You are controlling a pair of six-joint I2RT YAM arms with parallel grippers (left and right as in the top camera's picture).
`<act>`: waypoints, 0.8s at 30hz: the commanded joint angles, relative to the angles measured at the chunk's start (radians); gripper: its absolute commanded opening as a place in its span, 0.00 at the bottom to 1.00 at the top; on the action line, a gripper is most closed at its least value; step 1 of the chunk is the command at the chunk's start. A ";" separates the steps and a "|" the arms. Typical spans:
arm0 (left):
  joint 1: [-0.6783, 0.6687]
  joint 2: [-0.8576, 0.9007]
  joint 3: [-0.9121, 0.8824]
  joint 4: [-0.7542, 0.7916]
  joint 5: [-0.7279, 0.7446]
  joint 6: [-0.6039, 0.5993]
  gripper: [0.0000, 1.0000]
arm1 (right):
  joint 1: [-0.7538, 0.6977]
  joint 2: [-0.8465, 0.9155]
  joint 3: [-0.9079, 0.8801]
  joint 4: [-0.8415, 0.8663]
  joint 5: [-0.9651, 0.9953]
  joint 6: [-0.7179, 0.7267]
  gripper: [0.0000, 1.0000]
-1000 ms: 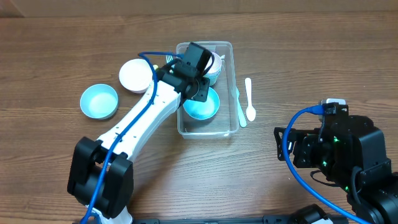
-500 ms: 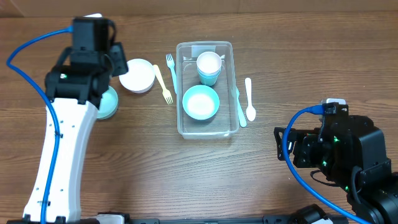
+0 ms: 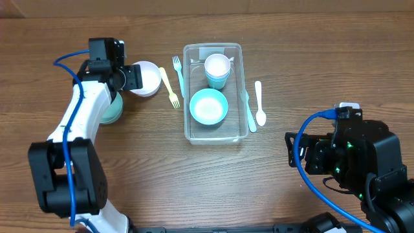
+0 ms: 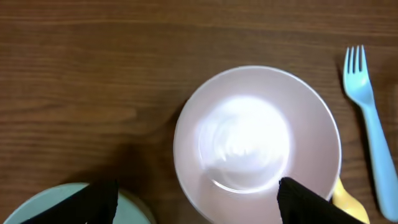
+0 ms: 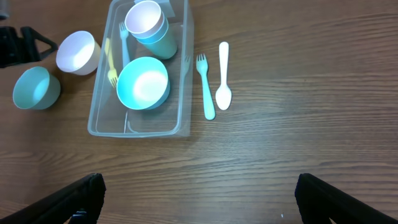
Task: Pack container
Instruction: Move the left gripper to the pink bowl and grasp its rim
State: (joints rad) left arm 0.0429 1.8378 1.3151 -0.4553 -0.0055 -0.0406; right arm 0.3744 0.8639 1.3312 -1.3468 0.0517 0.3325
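Note:
The clear plastic container [image 3: 189, 127] stands at the table's middle and holds a light-blue bowl [image 3: 208, 107] and stacked cups [image 3: 217, 67]. It also shows in the right wrist view [image 5: 99, 121]. My left gripper [image 3: 132, 77] is open and empty, hovering at the left edge of a white bowl [image 3: 149, 79]. In the left wrist view its two fingertips straddle the white bowl's [image 4: 258, 137] near rim, and the left gripper [image 4: 199, 211] holds nothing. My right gripper [image 5: 199, 208] is open and empty over bare table at the front right [image 3: 293, 153].
A second light-blue bowl [image 3: 112, 110] sits under my left arm. A yellow fork [image 3: 169, 87] and a blue fork [image 3: 178, 74] lie left of the container. Another blue fork [image 3: 249, 113] and a white spoon [image 3: 259, 103] lie to its right.
My left arm has left the container and swung left, then come to hover at the white bowl. The right arm has not moved.

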 commanded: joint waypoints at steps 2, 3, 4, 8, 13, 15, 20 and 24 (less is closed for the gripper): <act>0.003 0.077 -0.005 0.090 0.025 0.045 0.85 | -0.002 -0.005 0.000 0.005 0.002 -0.007 1.00; 0.003 0.090 -0.005 0.107 0.025 0.045 0.86 | -0.002 -0.005 0.000 0.005 0.002 -0.007 1.00; 0.003 0.105 -0.005 0.118 0.025 0.045 0.87 | -0.002 -0.005 0.000 0.005 0.002 -0.007 1.00; 0.003 0.169 -0.005 0.145 0.037 0.038 0.86 | -0.002 -0.005 0.000 0.005 0.002 -0.007 1.00; 0.003 0.216 -0.005 0.165 0.041 0.038 0.81 | -0.002 -0.005 0.000 0.005 0.002 -0.007 1.00; 0.003 0.217 -0.005 0.174 0.040 0.042 0.72 | -0.002 -0.005 0.000 0.005 0.002 -0.007 1.00; 0.003 0.218 -0.005 0.191 0.040 0.042 0.64 | -0.002 -0.005 0.000 0.005 0.002 -0.007 1.00; 0.003 0.218 -0.005 0.198 0.041 0.041 0.37 | -0.002 -0.005 0.000 0.005 0.002 -0.007 1.00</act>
State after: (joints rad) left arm 0.0429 2.0380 1.3151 -0.2626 0.0235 -0.0090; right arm 0.3744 0.8639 1.3312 -1.3468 0.0517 0.3325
